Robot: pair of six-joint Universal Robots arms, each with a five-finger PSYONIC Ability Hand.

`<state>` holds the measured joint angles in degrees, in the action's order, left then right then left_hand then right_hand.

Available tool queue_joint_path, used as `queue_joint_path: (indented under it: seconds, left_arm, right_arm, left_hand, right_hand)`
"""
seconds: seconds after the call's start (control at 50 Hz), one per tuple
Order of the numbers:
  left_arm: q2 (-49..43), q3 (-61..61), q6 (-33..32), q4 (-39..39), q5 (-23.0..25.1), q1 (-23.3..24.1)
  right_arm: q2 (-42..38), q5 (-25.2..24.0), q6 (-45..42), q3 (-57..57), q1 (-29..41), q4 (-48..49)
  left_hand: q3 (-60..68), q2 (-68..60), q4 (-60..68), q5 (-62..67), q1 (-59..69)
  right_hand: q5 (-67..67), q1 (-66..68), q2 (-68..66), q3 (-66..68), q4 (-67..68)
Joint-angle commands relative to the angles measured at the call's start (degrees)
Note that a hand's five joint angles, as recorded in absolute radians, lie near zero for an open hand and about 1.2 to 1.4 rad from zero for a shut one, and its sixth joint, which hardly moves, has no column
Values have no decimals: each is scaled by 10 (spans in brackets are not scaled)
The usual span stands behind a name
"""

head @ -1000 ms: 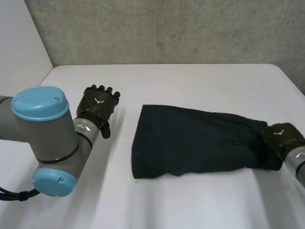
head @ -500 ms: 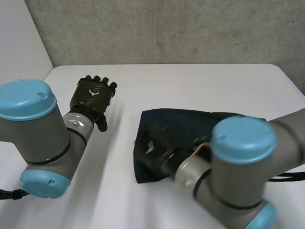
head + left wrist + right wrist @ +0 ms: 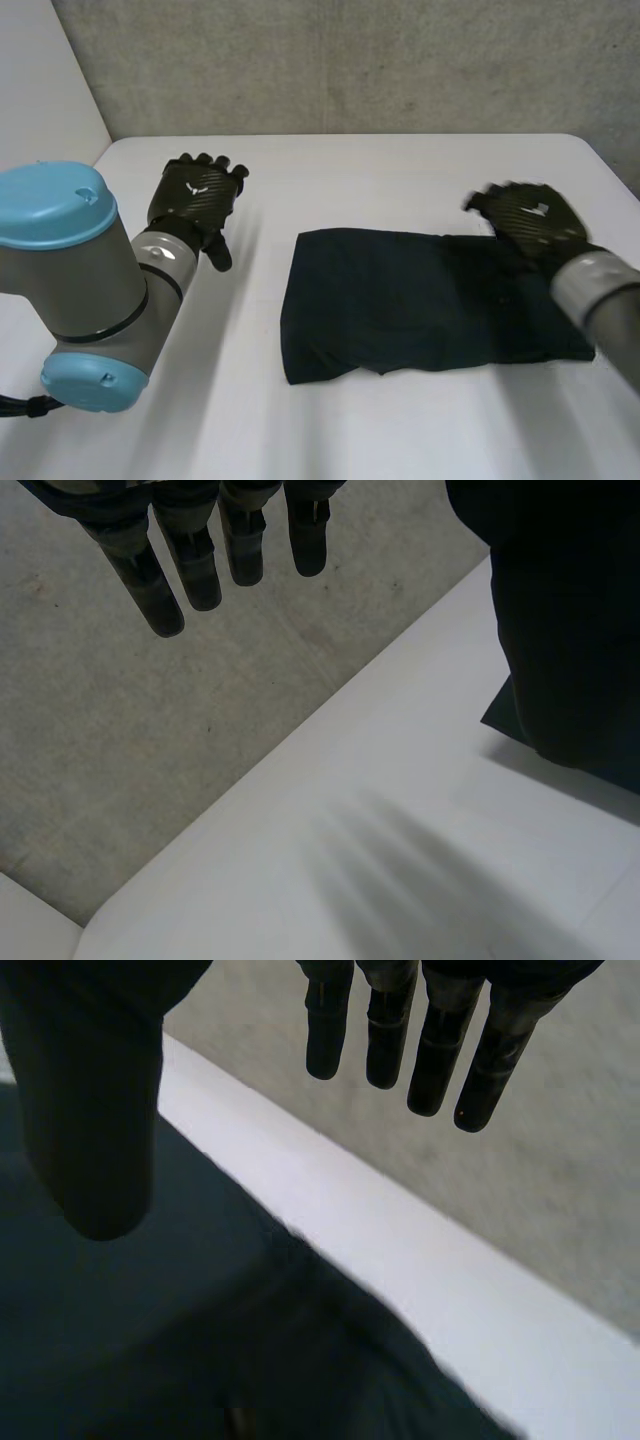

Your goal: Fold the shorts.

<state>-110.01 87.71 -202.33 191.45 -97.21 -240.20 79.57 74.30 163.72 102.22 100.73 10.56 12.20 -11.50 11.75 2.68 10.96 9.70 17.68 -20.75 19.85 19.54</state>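
Note:
The dark shorts [image 3: 430,300] lie flat on the white table [image 3: 400,170], spread from the middle toward the right. My right hand [image 3: 527,221] hovers over their far right end, fingers [image 3: 440,1050] straight and spread, thumb [image 3: 90,1110] apart, holding nothing. Under its palm the right wrist view has the dark shorts [image 3: 200,1340]. My left hand [image 3: 196,197] is raised over bare table left of the shorts, fingers [image 3: 200,565] straight, empty. The shorts' near corner [image 3: 560,610] lies beside it in the left wrist view.
A grey concrete wall [image 3: 350,60] runs behind the table's far edge. Bare white tabletop [image 3: 400,830] stretches left of and in front of the shorts. The table's right edge [image 3: 615,170] lies close to the right hand.
The right hand was closed at the shorts' right end, swept over to their left part, and is back above the right end, open. The left hand has barely shifted.

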Motion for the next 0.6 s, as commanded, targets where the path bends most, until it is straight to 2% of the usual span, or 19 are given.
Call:
queue_joint_path:
  seconds: [0.02,0.12,0.18,0.42,0.6]
  left_arm:
    - [-6,8,8,1,0,-1]
    - [-8,11,11,1,1,-2]
    - [-8,11,11,1,1,-3]
    - [-8,19,11,2,1,0]
    - [-8,20,11,6,1,1]
  right_arm:
    - [2,-100,-114,103,-157,-2]
    - [-32,-123,-185,131,-180,-1]
    - [-49,-118,-200,134,-184,4]
    - [-60,-128,-203,140,-221,4]
    - [-61,-133,-205,142,-236,7]
  left_hand:
    - [-22,15,-18,-27,-10]
    - [-22,15,-18,-27,-10]
    - [-22,15,-18,-27,-10]
    - [-22,15,-18,-27,-10]
    - [-22,15,-18,-27,-10]
  right_hand:
    - [80,101,-70,79,82]
    - [105,126,-95,104,107]
    - [116,136,-105,114,117]
    - [119,139,-109,118,121]
    - [169,190,-159,168,171]
